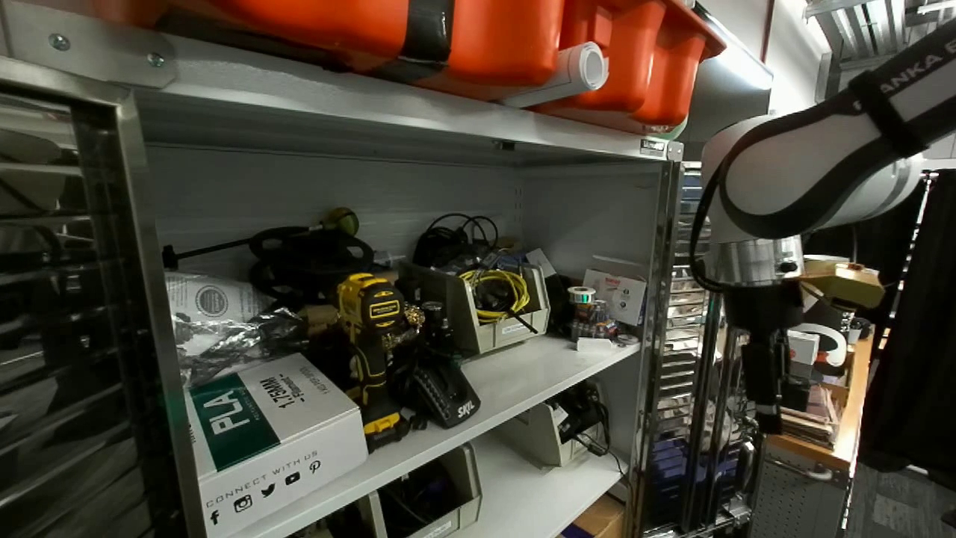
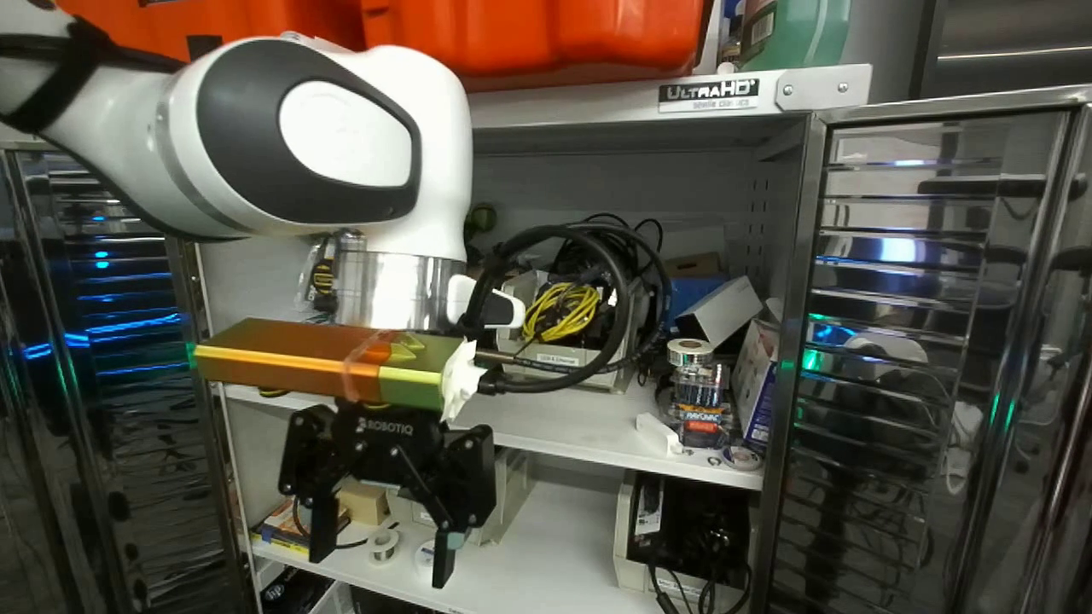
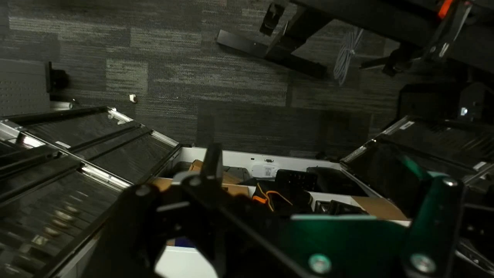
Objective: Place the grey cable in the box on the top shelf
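One grey cable (image 3: 346, 60), coiled, shows against the carpet (image 3: 166, 77) on the near side, by black legs (image 3: 299, 31); lying or hanging, I can't tell. My gripper (image 2: 382, 550) hangs in front of the cabinet (image 2: 580, 111), fingers (image 2: 324, 524) spread wide, released. Beyond it, on the upper shelf (image 1: 523, 366): bin (image 1: 489, 340) holding yellow cable (image 2: 559, 315), drill (image 1: 373, 306) to its left, batteries (image 2: 701, 409) to its right. Up top I've got orange containers (image 1: 493, 37).

Standing here, I can see the Franka arm (image 2: 309, 135) sloping down to the wrist (image 2: 394, 288), which points pretty much straight down, gripper (image 2: 381, 563) below, black fingers (image 2: 323, 529) spread well apart.
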Controlling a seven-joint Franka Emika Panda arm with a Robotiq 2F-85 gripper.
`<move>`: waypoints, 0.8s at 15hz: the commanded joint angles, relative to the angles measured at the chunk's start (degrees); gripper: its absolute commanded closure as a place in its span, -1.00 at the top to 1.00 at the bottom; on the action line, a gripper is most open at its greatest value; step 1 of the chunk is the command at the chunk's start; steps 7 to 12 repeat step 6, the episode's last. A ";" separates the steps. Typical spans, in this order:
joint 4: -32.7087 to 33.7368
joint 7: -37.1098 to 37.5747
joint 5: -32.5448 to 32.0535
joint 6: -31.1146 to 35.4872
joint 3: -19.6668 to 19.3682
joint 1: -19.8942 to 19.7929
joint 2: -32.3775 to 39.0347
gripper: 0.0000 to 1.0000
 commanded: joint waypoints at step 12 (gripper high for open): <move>-4.01 -0.19 -4.18 -3.15 -4.10 1.35 -6.09 1.00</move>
